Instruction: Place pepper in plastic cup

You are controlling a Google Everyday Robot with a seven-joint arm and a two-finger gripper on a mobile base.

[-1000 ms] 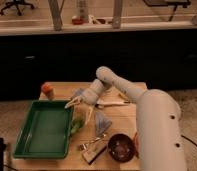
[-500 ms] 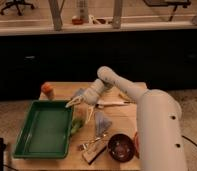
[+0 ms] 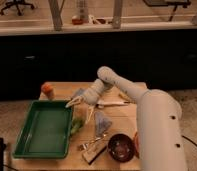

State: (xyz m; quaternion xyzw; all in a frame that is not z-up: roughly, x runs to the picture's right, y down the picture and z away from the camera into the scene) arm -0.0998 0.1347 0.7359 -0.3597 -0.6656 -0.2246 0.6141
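The green pepper (image 3: 75, 125) lies on the wooden table (image 3: 124, 112), against the right wall of the green tray (image 3: 42, 131). My gripper (image 3: 78, 112) hangs just above the pepper, at the tray's upper right corner, open and empty. One finger (image 3: 72, 104) points left over the tray rim and the other points down. The clear plastic cup (image 3: 102, 123) lies on its side just right of the pepper.
A round orange-red fruit (image 3: 47, 89) sits at the table's back left corner. A dark bowl (image 3: 120, 147) stands at the front right, with utensils (image 3: 92, 145) beside it and another utensil (image 3: 112, 104) under my arm. A dark cabinet stands behind the table.
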